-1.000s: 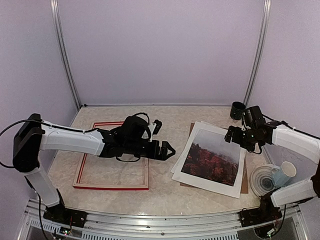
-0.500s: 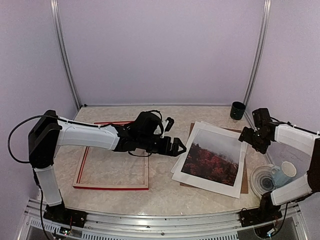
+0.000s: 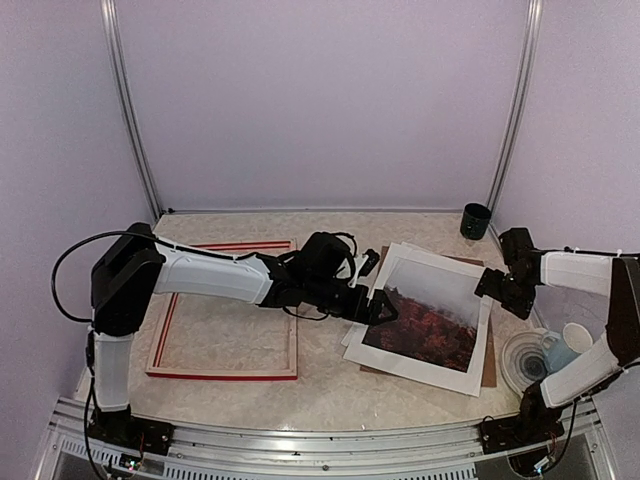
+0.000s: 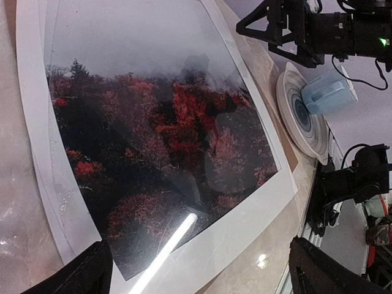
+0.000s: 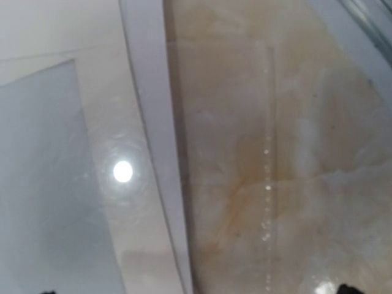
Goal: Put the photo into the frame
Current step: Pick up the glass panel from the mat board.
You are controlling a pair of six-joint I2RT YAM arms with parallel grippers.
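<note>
Showing red-orange trees under grey mist, the white-bordered photo (image 3: 425, 318) lies right of the frame (image 3: 225, 374), its left edge under the wide-open left gripper (image 3: 378, 306); the right gripper (image 3: 497, 288), also wide, hangs beside its right edge.

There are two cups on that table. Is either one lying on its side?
No, the pale blue cup stands upright on the round ringed plate at the right edge. The dark cup in the far corner stands upright.

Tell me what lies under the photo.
A white sheet peeks out along the left edge of the photo, and a brown panel shows at the right. Their middle parts are covered.
</note>
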